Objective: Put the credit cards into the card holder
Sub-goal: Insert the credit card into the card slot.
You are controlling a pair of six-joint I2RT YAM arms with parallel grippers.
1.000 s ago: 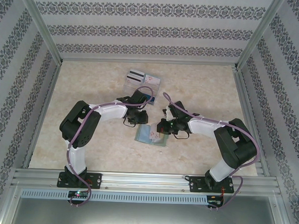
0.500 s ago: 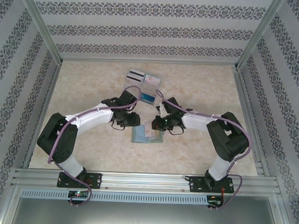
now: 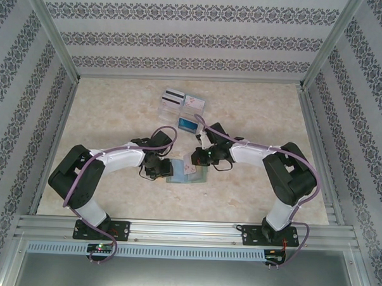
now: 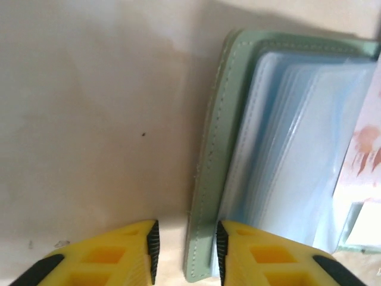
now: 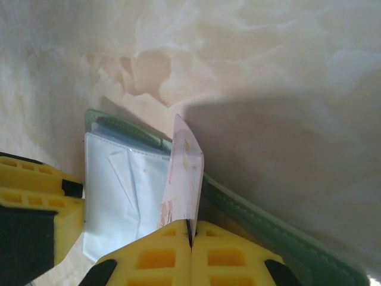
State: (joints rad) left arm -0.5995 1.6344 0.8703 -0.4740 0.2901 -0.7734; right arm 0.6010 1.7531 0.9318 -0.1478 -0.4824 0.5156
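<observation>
The right gripper is clenched on a pale credit card with pinkish marks, pinching its right edge so that the card stands up on edge and tilts over the card holder. In the right wrist view the card's lower end sits at the seam between the pale blue pockets and the sage-green cover.

The card holder lies open and flat on the desk, between the two arms and nearer to us than the middle.

The left gripper is down at the holder's left side with its jaws parted. The stitched green border runs between the fingers, one finger over the bare desk and the other over the pockets. We see a gap beside the border, so nothing is clamped there. From above, the left gripper and the right gripper flank the holder closely.

Farther back, a teal card lies apart from the holder. Behind it are a white card with black stripes and another pale card, side by side. They rest in a clear plastic tray.

Patterned walls close in the desk.
</observation>
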